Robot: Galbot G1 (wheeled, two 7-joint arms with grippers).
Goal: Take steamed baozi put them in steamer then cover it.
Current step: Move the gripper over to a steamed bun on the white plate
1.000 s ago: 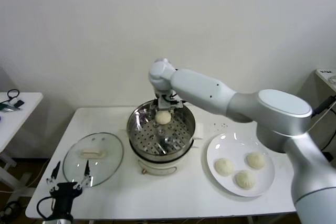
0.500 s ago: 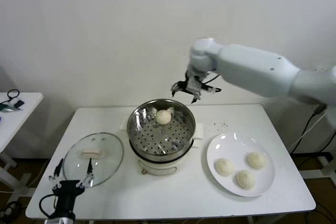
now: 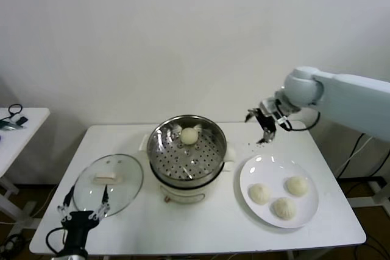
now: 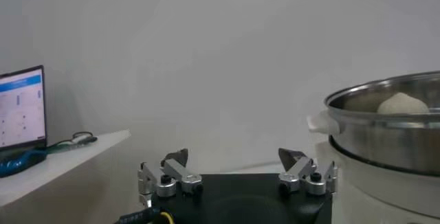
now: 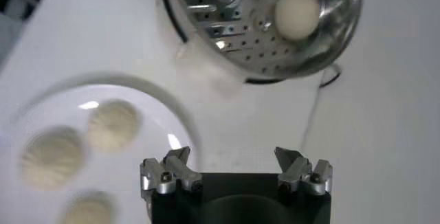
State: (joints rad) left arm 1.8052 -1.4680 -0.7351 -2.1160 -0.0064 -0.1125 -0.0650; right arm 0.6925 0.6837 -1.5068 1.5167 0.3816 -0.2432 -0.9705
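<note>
One baozi (image 3: 189,135) lies in the steel steamer (image 3: 159,150) at mid table; it also shows in the right wrist view (image 5: 297,14) and the left wrist view (image 4: 403,104). Three baozi (image 3: 260,193) (image 3: 297,185) (image 3: 284,207) lie on the white plate (image 3: 251,173) to the right. My right gripper (image 3: 263,127) is open and empty in the air above the table's far right, behind the plate. The glass cover (image 3: 128,194) with its cream handle (image 3: 106,178) lies flat left of the steamer. My left gripper (image 3: 82,204) is open and empty at the front left, near the cover.
A side table (image 3: 18,127) with cables stands at the far left. A laptop screen (image 4: 20,105) shows in the left wrist view. A white wall stands behind the table. Small dark specks (image 3: 256,145) lie on the table behind the plate.
My right gripper has left the baozi in the steamer and swung right, from over the steamer to behind the plate. The left arm has stayed still.
</note>
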